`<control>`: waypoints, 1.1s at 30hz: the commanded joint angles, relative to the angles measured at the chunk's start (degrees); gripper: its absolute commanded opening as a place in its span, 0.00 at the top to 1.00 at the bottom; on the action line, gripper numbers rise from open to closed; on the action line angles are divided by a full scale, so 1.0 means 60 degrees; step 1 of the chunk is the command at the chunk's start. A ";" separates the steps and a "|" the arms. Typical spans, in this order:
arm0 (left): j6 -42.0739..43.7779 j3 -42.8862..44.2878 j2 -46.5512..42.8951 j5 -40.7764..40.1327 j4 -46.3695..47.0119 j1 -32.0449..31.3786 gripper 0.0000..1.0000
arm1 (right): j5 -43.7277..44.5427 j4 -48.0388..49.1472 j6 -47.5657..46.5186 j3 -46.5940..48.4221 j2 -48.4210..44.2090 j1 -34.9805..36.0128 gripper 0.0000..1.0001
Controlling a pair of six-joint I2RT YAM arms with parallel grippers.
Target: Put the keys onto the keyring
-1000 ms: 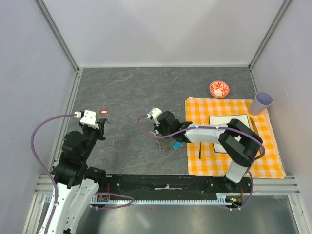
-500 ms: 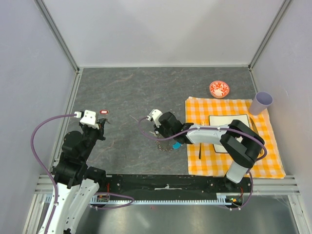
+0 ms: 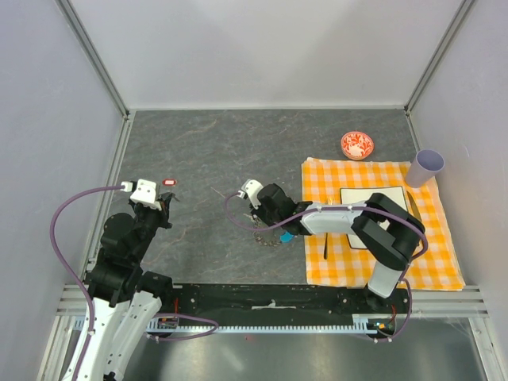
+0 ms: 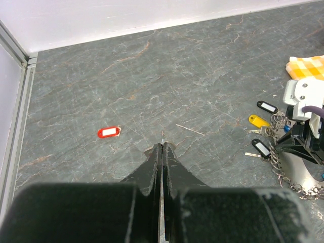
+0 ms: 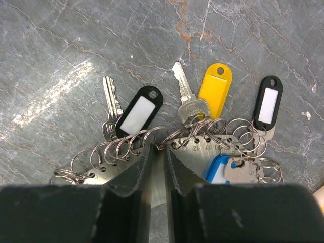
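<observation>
The keyring (image 5: pixel 238 147) is a curved metal plate with numbered holes, rows of split rings and a chain (image 3: pixel 267 238). Keys hang on it by their tags: black-and-white (image 5: pixel 137 110), yellow (image 5: pixel 215 91), black (image 5: pixel 267 104) and blue (image 5: pixel 218 169). My right gripper (image 5: pixel 158 148) points down at the plate's ring edge, jaws a narrow gap apart, with a small ring at the tips; in the top view the right gripper (image 3: pixel 266 225) covers most of it. My left gripper (image 4: pixel 162 146) is shut far to the left, a thin metal sliver (image 4: pixel 162 134) poking out between its tips.
A red tag (image 4: pixel 109 132) lies on the stone table just ahead-left of the left gripper. On the right lies a checked cloth (image 3: pixel 381 258) with a fork (image 3: pixel 325 243) and white plate (image 3: pixel 379 208). A red-and-white bowl (image 3: pixel 357 145) and a cup (image 3: pixel 427 167) stand behind.
The right gripper has stayed nearly still over the keyring and its elbow has moved a little. The left arm has not moved.
</observation>
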 commanded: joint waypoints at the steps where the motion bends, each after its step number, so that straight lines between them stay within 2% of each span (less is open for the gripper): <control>1: -0.0263 -0.0006 0.0040 0.0124 0.0422 -0.0012 0.98 | -0.0057 0.0370 -0.0095 0.0018 0.0080 0.0044 0.82; 2: -0.0249 -0.0006 0.0026 0.0124 0.0422 0.0003 0.98 | -0.0027 0.0312 -0.0124 0.0047 0.0036 0.0044 0.87; 7: -0.0249 0.0009 0.0025 0.0138 0.0407 0.0003 0.98 | 0.0163 -0.0289 -0.0402 0.0194 -0.0373 0.0044 1.00; 21: -0.0249 -0.0006 -0.0048 0.0138 0.0422 -0.0012 0.98 | 0.0895 -0.0627 -0.0125 0.0282 -0.0595 0.0044 1.00; 33: -0.0263 -0.0020 -0.0048 0.0124 0.0407 -0.0012 0.98 | 0.1349 0.0471 0.0359 -0.0143 -0.0053 0.0030 0.95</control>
